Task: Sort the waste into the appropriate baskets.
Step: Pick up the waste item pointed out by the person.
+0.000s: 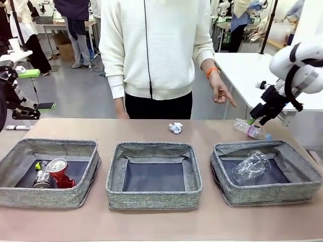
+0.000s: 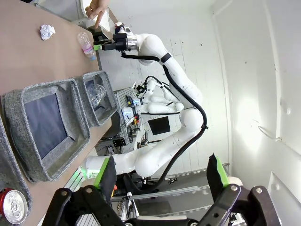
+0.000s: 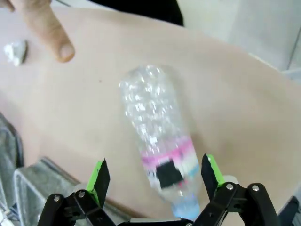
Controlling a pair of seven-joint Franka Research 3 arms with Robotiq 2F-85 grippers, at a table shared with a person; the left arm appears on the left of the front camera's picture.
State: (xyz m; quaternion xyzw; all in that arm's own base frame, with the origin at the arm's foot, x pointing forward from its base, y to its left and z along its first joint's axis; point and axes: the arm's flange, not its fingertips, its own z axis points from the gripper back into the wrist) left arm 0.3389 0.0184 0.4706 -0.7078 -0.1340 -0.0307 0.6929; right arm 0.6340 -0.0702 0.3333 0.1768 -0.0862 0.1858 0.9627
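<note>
A clear bottle with a pink label and blue cap lies on the table behind the right basket. My right gripper hovers open just above it. In the right wrist view the bottle lies between the spread fingers of that gripper, untouched. A clear plastic cup rests in the right basket. The left basket holds a crushed red can and a silver-dark can. Nothing lies in the middle basket. A crumpled paper ball sits behind it. My left gripper is open at the far left, holding nothing.
A person in a white sweater stands at the far side, one hand pointing down toward the bottle; the fingertip hangs above the table. The left wrist view takes in the right arm, the bottle and the paper ball.
</note>
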